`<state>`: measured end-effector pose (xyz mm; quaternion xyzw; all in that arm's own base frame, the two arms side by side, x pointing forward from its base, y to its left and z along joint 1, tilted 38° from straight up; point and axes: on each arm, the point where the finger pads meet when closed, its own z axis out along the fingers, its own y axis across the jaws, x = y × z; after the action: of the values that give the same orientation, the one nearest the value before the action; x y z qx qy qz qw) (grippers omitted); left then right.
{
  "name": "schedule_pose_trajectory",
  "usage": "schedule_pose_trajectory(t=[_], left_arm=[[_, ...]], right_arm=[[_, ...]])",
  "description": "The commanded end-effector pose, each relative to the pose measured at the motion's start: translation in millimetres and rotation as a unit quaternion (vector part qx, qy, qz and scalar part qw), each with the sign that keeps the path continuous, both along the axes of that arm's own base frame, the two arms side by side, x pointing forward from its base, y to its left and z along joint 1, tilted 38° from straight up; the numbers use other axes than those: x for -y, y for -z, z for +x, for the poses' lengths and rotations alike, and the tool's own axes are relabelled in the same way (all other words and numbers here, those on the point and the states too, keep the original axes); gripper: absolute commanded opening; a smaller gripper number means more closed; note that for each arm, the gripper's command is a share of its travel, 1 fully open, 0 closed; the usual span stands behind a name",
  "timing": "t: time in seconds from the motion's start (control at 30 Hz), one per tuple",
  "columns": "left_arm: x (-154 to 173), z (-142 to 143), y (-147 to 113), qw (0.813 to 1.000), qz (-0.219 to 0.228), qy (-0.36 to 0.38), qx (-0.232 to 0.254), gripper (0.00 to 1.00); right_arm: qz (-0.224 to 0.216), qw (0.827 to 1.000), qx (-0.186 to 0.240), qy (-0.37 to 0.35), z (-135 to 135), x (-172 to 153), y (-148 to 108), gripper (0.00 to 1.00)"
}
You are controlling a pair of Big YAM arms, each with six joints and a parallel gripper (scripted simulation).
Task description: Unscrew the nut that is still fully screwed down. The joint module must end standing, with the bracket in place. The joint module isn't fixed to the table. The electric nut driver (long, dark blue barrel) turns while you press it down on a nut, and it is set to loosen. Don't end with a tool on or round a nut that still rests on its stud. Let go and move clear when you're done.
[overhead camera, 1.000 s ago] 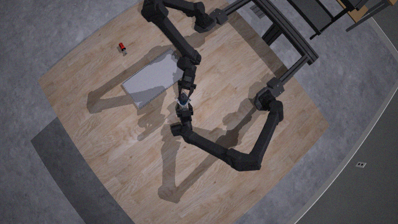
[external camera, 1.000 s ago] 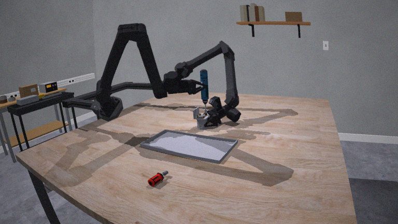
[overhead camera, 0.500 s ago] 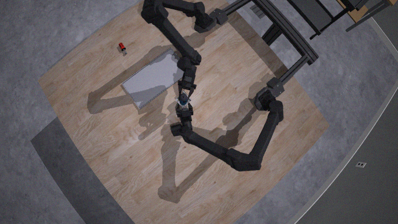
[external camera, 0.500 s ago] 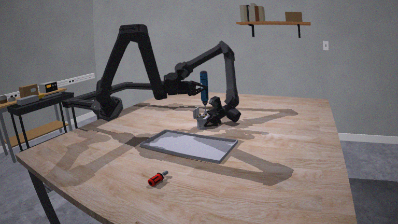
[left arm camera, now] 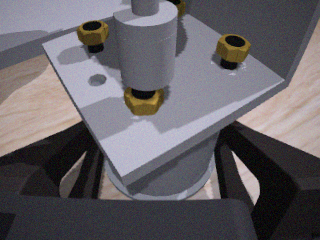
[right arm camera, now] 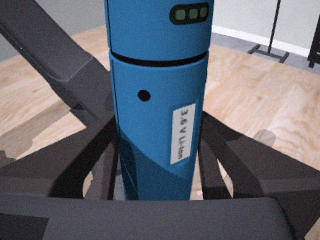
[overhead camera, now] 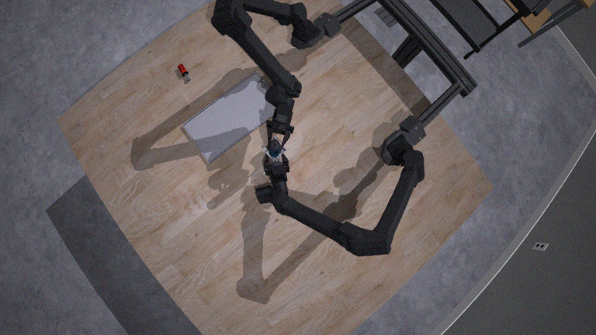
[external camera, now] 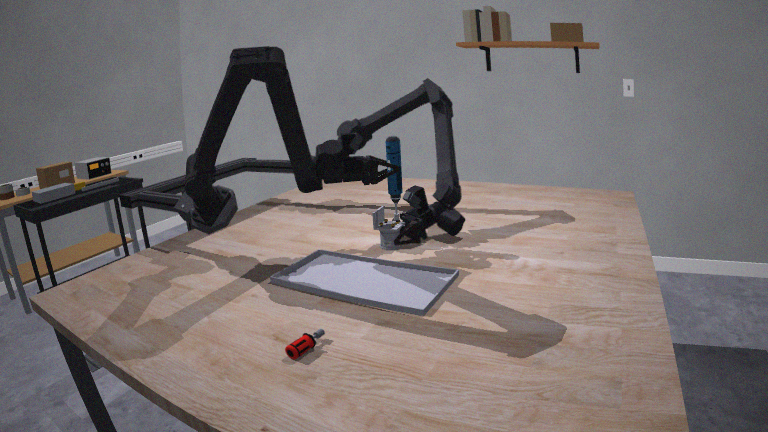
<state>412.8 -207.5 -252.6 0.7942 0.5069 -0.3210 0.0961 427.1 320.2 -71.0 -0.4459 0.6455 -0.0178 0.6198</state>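
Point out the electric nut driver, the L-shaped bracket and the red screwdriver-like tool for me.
electric nut driver (overhead camera: 275, 151) (external camera: 390, 169) (left arm camera: 147, 52) (right arm camera: 157, 115): all four views; barrel, but socket in left wrist
L-shaped bracket (external camera: 378, 218) (left arm camera: 200, 100): exterior, upright plate; left wrist, flat plate
red screwdriver-like tool (overhead camera: 182, 69) (external camera: 300, 346): top and exterior; handle

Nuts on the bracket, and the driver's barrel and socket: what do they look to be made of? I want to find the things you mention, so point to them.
Nuts (left arm camera: 231, 48): probably brass, going by the golden-yellow colour and soft sheen.

Barrel (external camera: 393, 165) (right arm camera: 157, 115): likely moulded plastic, smooth and satin blue, with a seam and printed label.

Socket (left arm camera: 146, 55): seemingly metal, plain matt grey; the look alone doesn't rule out grey plastic.
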Motion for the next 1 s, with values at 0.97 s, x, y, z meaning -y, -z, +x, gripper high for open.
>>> schedule_pose_trajectory(t=[0.97], left_arm=[[15.7, -5.3, -1.6, 1.000, -0.001, 0.017, 0.004, 0.59]], right_arm=[[0.029, 0.998, 0.047, -0.007, 19.1, -17.9, -33.5, 0.42]])
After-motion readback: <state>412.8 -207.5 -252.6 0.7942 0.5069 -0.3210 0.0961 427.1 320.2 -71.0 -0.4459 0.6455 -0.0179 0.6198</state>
